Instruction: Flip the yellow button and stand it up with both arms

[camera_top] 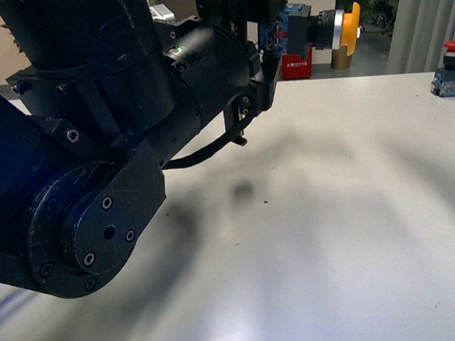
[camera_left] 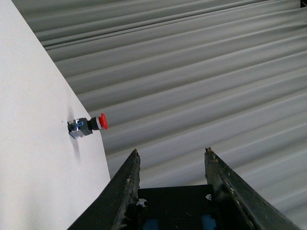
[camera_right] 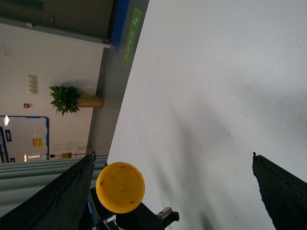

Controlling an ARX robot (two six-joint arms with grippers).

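Clamping the button by its blue block, the left gripper holds it sideways above the far edge of the table; the right gripper gapes wide facing its cap.

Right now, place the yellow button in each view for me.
Front: yellow button high, right of centre, in the air, cap pointing right.
Left wrist: yellow button's dark base between the left gripper's fingers, bottom centre.
Right wrist: yellow button face-on between the right gripper's spread fingers, beside one.
Shared: the white table.
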